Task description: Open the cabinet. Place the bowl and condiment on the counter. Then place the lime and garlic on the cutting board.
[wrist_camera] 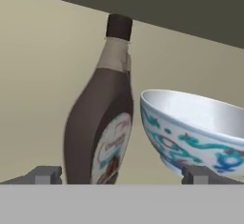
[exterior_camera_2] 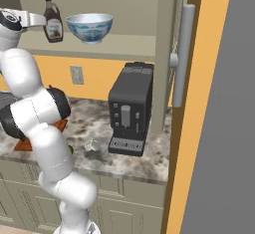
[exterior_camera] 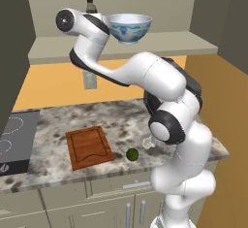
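The cabinet stands open, and its right door is swung out. On its lower shelf the dark condiment bottle stands upright, with the blue-patterned bowl just to its right. My gripper is open at shelf height, its fingertips wide apart with the bottle's base between them. The right base view shows the hand reaching the condiment from the left, beside the bowl. Down on the counter lie the lime, the garlic and the bare cutting board.
A black coffee machine stands on the counter under the cabinet's right end. The stovetop lies left of the board. The open door's long handle juts out at the right. My own arm crosses in front of the shelf.
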You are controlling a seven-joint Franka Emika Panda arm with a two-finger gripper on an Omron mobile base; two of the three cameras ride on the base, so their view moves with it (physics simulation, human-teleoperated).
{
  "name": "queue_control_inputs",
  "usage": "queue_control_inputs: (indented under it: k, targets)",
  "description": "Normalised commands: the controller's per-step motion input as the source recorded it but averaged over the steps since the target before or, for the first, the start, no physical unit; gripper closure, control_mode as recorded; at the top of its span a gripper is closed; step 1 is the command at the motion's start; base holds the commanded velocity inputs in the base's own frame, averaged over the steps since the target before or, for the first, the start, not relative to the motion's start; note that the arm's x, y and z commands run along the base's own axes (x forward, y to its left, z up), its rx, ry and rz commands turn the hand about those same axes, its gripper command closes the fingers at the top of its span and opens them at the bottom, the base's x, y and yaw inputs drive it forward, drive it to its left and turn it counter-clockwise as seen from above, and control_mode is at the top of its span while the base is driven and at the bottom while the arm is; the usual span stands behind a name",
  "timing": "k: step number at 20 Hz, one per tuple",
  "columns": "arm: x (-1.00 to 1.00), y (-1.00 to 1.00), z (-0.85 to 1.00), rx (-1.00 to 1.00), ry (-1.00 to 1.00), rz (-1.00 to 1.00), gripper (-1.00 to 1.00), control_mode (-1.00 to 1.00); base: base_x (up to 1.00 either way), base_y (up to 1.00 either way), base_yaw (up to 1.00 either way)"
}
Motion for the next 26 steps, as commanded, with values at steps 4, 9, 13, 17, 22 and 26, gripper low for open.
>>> queue_control_inputs:
  k: [4, 9, 13, 17, 22, 26]
  targets:
    - [0.3, 0.08, 0.0, 0.0, 0.0, 0.0, -1.0, -1.0, 0.0, 0.0, 0.0]
    - [0.25, 0.11, 0.0, -0.02, 0.0, 0.0, -1.0, -1.0, 0.0, 0.0, 0.0]
    - [0.25, 0.07, 0.0, -0.02, 0.0, 0.0, -1.0, -1.0, 0.0, 0.0, 0.0]
    - [0.15, 0.0, 0.0, -0.04, 0.0, 0.0, -1.0, -1.0, 0.0, 0.0, 0.0]
    - [0.2, 0.0, -0.02, -0.03, 0.0, 0.0, -1.0, -1.0, 0.0, 0.0, 0.0]
    - [0.2, -0.08, -0.08, -0.02, 0.0, 0.0, -1.0, -1.0, 0.0, 0.0, 0.0]
